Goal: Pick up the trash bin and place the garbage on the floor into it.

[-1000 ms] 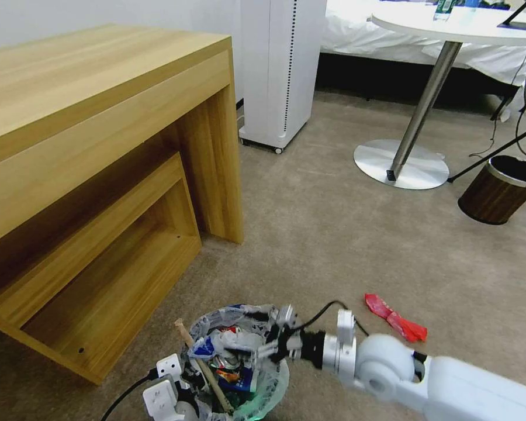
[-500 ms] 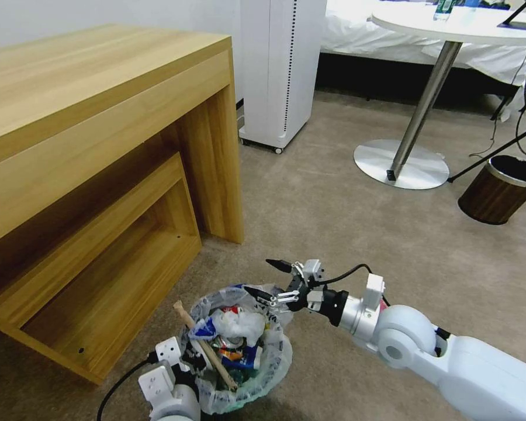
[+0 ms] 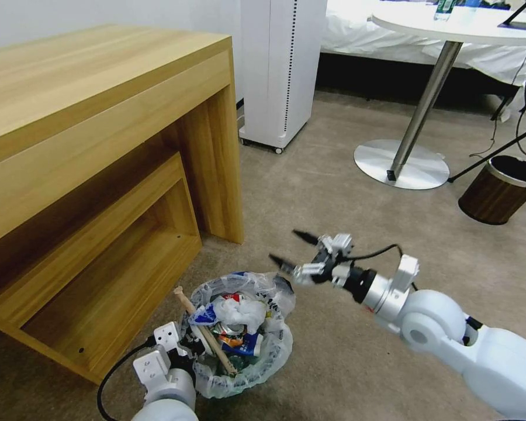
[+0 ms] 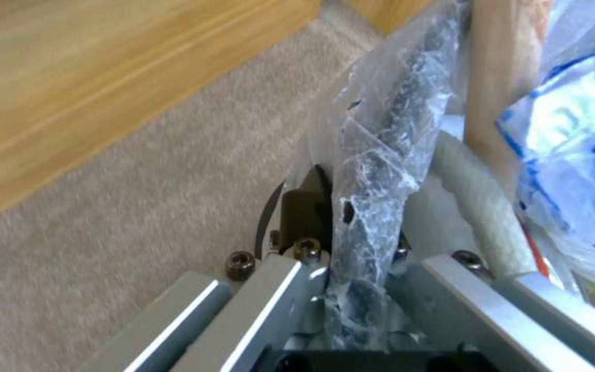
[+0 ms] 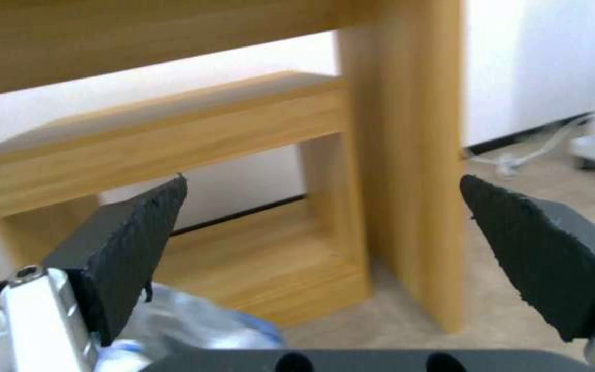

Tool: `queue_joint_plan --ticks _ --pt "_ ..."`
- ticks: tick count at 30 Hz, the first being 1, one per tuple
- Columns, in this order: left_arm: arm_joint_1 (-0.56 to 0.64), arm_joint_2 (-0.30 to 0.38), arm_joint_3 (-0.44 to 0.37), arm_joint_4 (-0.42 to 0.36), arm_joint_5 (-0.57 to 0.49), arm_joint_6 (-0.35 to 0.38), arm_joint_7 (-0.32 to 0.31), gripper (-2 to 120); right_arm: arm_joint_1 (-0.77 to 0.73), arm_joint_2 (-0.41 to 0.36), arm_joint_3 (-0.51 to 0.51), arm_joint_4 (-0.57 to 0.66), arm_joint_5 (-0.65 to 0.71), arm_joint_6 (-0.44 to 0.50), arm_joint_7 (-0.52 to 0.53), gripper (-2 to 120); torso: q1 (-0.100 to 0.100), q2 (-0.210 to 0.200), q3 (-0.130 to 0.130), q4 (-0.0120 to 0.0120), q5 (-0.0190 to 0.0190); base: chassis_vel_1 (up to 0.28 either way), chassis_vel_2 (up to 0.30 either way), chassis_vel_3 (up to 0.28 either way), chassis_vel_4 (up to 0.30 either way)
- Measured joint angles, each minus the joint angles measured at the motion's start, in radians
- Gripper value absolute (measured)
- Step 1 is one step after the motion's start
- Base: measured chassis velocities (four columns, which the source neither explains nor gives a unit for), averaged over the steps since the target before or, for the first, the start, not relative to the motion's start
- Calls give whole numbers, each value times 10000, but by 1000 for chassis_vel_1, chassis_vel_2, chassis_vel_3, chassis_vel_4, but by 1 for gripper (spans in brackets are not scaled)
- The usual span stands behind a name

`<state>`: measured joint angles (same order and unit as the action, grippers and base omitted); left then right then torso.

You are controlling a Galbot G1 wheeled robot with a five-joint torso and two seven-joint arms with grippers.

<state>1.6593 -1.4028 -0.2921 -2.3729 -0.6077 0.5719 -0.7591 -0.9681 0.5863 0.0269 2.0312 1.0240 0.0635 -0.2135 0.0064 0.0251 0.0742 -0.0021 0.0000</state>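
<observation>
The left gripper clamps the trash bin's near-left rim while the right gripper hangs wide-spread, empty, just beyond it.

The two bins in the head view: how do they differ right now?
The trash bin wears a whitish bag liner; the brown bin has a wood-grain wall and a chrome rim. The trash bin is heaped with litter, while the brown bin's mouth looks dark, contents unclear. The left gripper is clamped on the trash bin's lined rim; nothing touches the brown bin, and the open right gripper is beyond the trash bin. The brown bin stands upright on carpet; the trash bin is held lifted.
</observation>
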Motion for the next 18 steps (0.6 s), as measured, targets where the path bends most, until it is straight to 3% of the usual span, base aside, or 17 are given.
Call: queue_joint_plan --ticks 2,5,6,8,10,14,18 --pt "-116 366 -97 -52 -391 28 -98 0 -136 -28 238 -139 -10 29 4 100 0 1 0 0 1 0 0 0 0" --pt "-609 1637 -339 -99 -1679 70 -591 0 -582 -5 1014 -425 -25 68 26 100 0 1 0 -2 -1 0 0 0 0" --pt "-609 1637 -339 -99 -1679 70 -591 0 -582 -5 1014 -425 -25 68 26 100 0 1 0 -2 -1 0 0 0 0" --pt "-979 2328 -432 -99 -2465 44 -902 0 -864 145 1513 -566 -27 75 92 100 0 0 0 0 0 0 0 0 0" --pt "-1115 2535 -459 -99 -2759 13 -1006 0 -951 188 1671 -617 -28 75 113 100 0 0 0 0 -2 0 0 0 0" --pt "-1927 3568 -610 -90 -4467 -207 -1640 0 -1461 329 2522 -941 -38 46 122 100 0 0 0 -1 -2 0 0 0 0" --pt "-2155 4005 -626 -101 -5136 -387 -1872 0 -1790 354 2938 -1100 -73 -50 145 100 0 0 1 0 1 0 0 0 0"
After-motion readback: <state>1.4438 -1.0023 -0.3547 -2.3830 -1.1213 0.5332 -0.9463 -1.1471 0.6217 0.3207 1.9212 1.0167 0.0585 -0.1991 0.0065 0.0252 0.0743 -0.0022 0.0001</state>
